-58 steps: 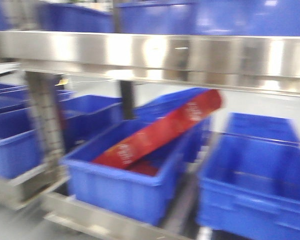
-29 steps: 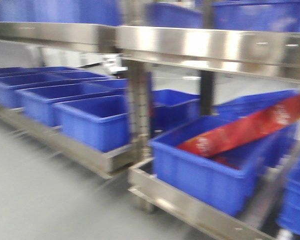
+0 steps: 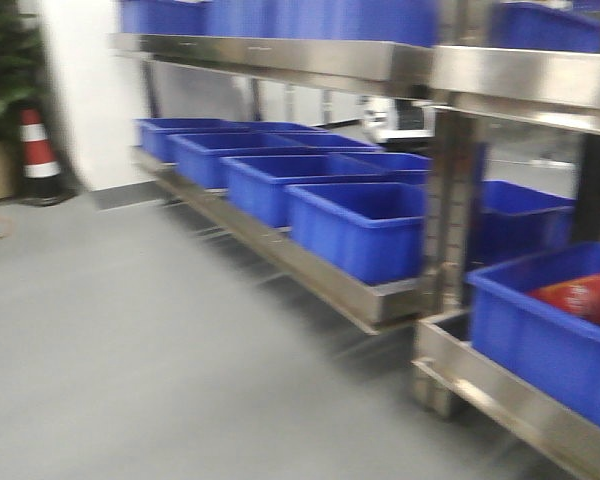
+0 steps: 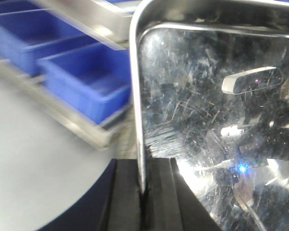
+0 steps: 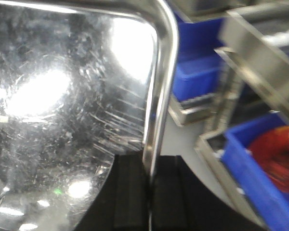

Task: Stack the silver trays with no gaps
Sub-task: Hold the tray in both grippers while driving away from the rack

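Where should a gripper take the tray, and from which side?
On its rim, approached edge-on from outside: the tray is broad and flat, but its thin upturned rim fits a narrow pinch, as the left gripper and right gripper show.

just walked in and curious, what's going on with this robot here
The left gripper is shut on the rim of a silver tray, and the right gripper pinches a silver tray's rim the same way; whether it is one tray, the views do not settle. Ahead stands a steel rack of blue bins, one holding a red pack. No stack of trays is in view.
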You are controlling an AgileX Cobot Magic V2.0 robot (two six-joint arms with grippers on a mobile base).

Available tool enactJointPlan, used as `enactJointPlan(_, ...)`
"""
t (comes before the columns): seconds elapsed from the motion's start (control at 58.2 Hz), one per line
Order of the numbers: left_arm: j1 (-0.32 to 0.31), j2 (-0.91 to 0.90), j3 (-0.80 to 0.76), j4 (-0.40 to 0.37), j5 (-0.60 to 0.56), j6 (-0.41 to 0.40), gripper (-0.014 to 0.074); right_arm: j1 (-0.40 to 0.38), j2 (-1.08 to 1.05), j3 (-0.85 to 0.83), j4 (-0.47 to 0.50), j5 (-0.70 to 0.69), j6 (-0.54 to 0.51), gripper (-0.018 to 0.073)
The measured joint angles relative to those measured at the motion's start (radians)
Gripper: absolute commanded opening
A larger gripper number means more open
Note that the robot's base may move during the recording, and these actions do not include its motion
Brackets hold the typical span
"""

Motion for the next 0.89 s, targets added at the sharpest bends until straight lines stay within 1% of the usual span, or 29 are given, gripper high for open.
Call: enactJointPlan(0.893, 0.0, 0.0, 0.0, 0.0, 0.0, 0.0, -0.0021, 0.0, 0.0, 0.0, 0.0, 0.0, 0.0, -0.0081)
